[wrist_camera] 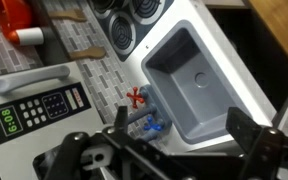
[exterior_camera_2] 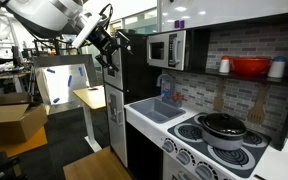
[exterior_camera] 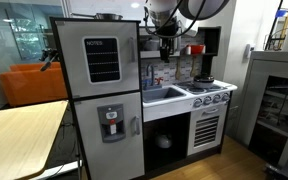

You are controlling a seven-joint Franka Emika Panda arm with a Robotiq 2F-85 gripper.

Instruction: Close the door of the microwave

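Note:
The microwave (exterior_camera_2: 165, 49) is a small silver-grey box mounted above the sink in the play kitchen. Its door (exterior_camera_2: 158, 50) has a dark window and looks flat against the front in an exterior view. The wrist view shows the microwave's keypad and green display (wrist_camera: 39, 108); the door is partly hidden there by the gripper's body. My gripper (exterior_camera_2: 113, 45) hangs in the air beside the microwave, not touching it. It is open and empty, with both fingers spread over the sink edge in the wrist view (wrist_camera: 184, 125). In an exterior view my gripper (exterior_camera: 166, 42) covers the microwave.
A sink (wrist_camera: 199, 75) with red and blue taps (wrist_camera: 136, 97) lies below. A stove carries a dark pot (exterior_camera_2: 222, 125). A red bowl (exterior_camera_2: 248, 67) is on the shelf. The tall grey fridge (exterior_camera: 99, 90) stands beside the sink, a wooden table (exterior_camera: 19, 135) near it.

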